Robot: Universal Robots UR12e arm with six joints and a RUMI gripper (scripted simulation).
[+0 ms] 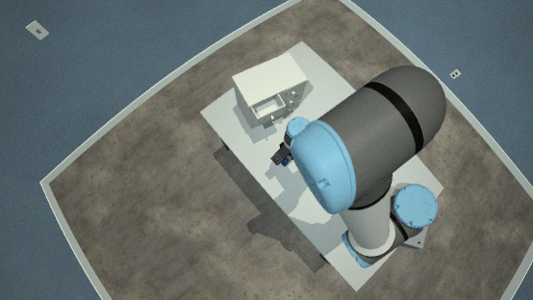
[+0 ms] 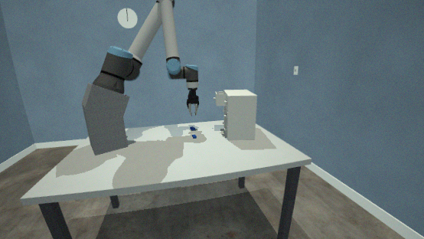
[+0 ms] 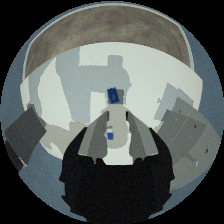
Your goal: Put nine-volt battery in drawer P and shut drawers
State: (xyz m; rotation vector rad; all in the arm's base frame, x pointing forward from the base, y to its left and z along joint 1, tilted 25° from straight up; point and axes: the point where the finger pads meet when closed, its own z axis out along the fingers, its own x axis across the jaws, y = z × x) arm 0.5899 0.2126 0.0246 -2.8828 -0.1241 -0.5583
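End effector (image 1: 277, 160) (image 2: 194, 114) (image 3: 117, 111), from the top, is reaching over the desk (image 1: 308, 53) (image 2: 168, 184) (image 3: 150, 55). Exterior: it is hovering, slightly open, holding nothing. Wrist: two blue blocks (image 1: 286, 162) (image 2: 192, 128) (image 3: 113, 95) are lying below, one looking larger; which is the battery is unclear.

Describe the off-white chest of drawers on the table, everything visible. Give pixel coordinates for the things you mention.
The off-white boxy chest of drawers (image 1: 269, 77) (image 2: 242, 115) (image 3: 187, 142) stands upright on the white table (image 1: 337, 88) (image 2: 214, 165) (image 3: 145, 65), plain-topped, matte, material unclear. Small knobs dot its drawer fronts. One upper drawer (image 1: 267, 107) (image 2: 220, 98) is pulled partly out, its visible interior showing nothing distinct. Labels aren't readable. The gripper (image 2: 193, 111) (image 3: 117, 111) isn't touching it.
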